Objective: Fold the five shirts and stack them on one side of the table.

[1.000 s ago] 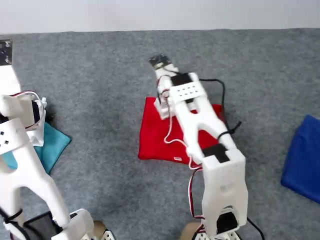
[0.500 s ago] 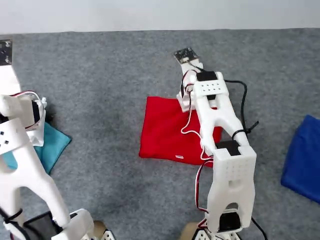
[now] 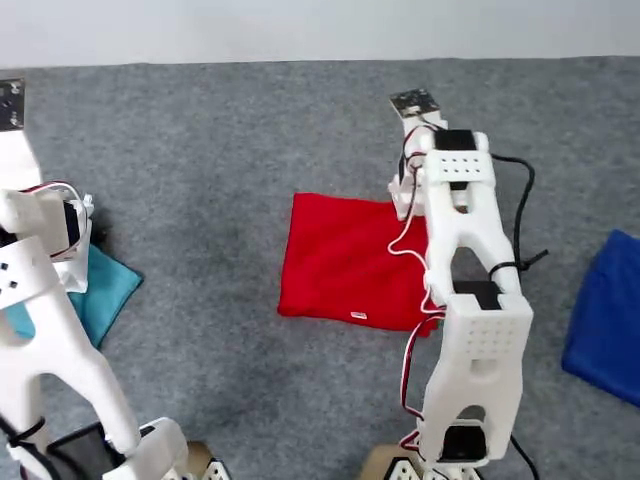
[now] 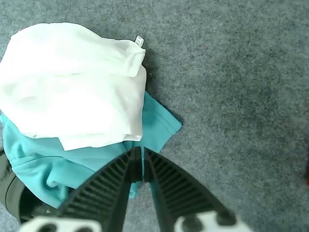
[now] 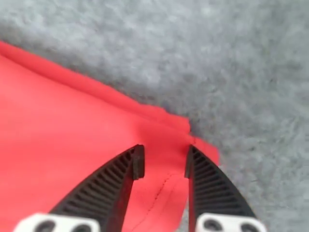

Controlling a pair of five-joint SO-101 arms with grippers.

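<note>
High view: the grey surface (image 3: 200, 150) carries one red shirt (image 3: 335, 265) at its middle, one blue shirt (image 3: 605, 320), and one teal shirt (image 3: 105, 290) under one white shirt (image 4: 72, 82). The right pincer (image 5: 161, 164) has swung across to the red shirt's far corner and spreads astride it, likely for a fold. The left pincer (image 4: 143, 166) hangs closed and empty.

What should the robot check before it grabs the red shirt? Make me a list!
1. The right gripper is open: ok.
2. A corner of the red shirt sits under the gap: ok.
3. Its fingers touch the cloth: cannot tell.
4. The left gripper is shut, away from the red shirt: ok.
5. The white shirt lies on the teal shirt: ok.
6. The blue shirt is on the stack: not ok, it lies apart.
</note>
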